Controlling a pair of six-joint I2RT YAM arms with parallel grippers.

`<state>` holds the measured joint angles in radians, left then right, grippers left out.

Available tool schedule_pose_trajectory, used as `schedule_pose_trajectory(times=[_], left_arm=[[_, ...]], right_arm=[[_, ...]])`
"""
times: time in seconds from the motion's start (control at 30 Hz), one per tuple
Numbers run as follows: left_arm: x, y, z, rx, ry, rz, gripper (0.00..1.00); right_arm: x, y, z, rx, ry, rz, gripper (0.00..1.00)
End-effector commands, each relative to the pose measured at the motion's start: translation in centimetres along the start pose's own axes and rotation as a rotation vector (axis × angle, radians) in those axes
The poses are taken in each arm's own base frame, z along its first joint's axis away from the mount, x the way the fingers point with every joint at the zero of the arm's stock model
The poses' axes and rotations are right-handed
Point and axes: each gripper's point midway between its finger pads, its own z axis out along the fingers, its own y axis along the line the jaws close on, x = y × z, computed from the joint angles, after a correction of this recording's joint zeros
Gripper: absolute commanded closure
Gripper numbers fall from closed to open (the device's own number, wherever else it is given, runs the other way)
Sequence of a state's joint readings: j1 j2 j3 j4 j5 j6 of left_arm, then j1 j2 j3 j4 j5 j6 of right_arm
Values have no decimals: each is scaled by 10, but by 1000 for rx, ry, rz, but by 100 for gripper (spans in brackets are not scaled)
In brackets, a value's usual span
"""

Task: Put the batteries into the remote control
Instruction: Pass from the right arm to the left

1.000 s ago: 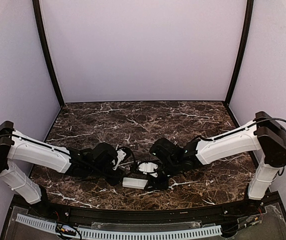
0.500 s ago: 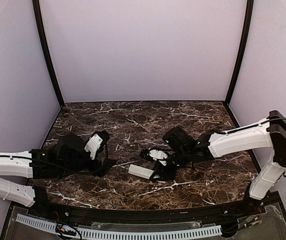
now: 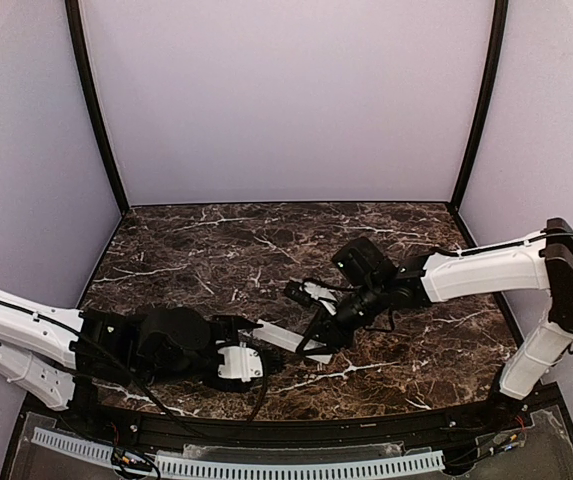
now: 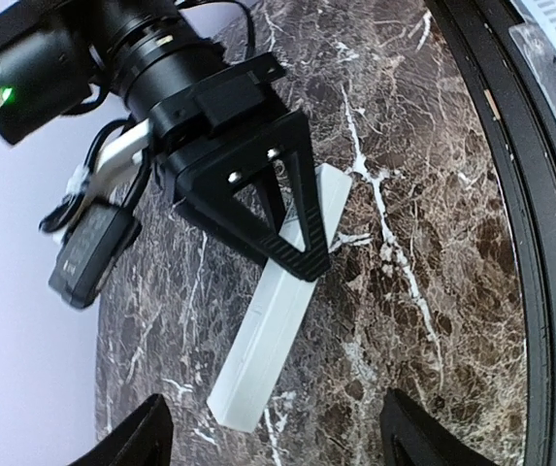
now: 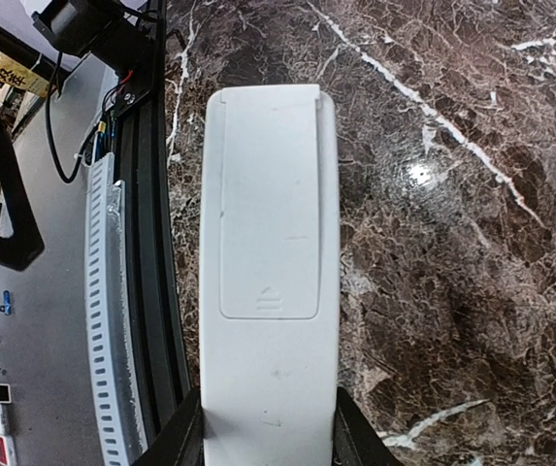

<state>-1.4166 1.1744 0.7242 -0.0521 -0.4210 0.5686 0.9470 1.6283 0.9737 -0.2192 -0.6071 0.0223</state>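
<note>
The right gripper (image 3: pixel 324 334) is clamping 1 end of the remote control (image 3: pixel 284 339), its 2 jaws pressing on the long edges, so the rest of the white bar is sticking out free toward the left arm. The remote is lying over the near middle of the dark marble table (image 3: pixel 416 385), between the 2 arms, and whether its free end is resting on the stone or hanging just above it cannot be told. It is being held with its back facing up: the right wrist view is showing the battery cover (image 5: pixel 269 218) with its small arrow mark, closed and flush, which is the face that has to be reached for loading. Gripping at the far end is leaving that cover fully exposed. The left gripper (image 3: pixel 249 352) is sitting just beside the free end with its claw spread wide and nothing between its fingertips (image 4: pixel 144 432), which looks like a stance for working the cover off while the right arm is steadying the body. No batteries are showing in any view, so loading is likely at an early stage.
</note>
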Motion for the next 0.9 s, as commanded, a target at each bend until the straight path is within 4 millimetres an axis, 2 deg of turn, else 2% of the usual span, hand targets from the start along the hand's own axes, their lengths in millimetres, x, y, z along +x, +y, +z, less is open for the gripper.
schedule_pose_trajectory(times=[0.0, 0.07, 0.2, 0.4, 0.5, 0.87], left_arm=[[-6, 0, 6, -8, 41, 220, 28], [-11, -4, 12, 20, 41, 252, 32], [-6, -22, 28, 90, 76, 308, 36], [-2, -35, 37, 149, 91, 321, 42], [2, -34, 40, 152, 108, 310, 42], [-3, -24, 49, 144, 79, 251, 47]], right_arm=[[-10, 7, 5, -74, -3, 74, 94], [-10, 10, 7, -100, 0, 91, 94], [-12, 12, 9, -123, 1, 105, 94], [-15, 17, 9, -158, -8, 112, 94], [-14, 19, 9, -169, -6, 112, 93], [-16, 23, 11, -197, -4, 113, 93]])
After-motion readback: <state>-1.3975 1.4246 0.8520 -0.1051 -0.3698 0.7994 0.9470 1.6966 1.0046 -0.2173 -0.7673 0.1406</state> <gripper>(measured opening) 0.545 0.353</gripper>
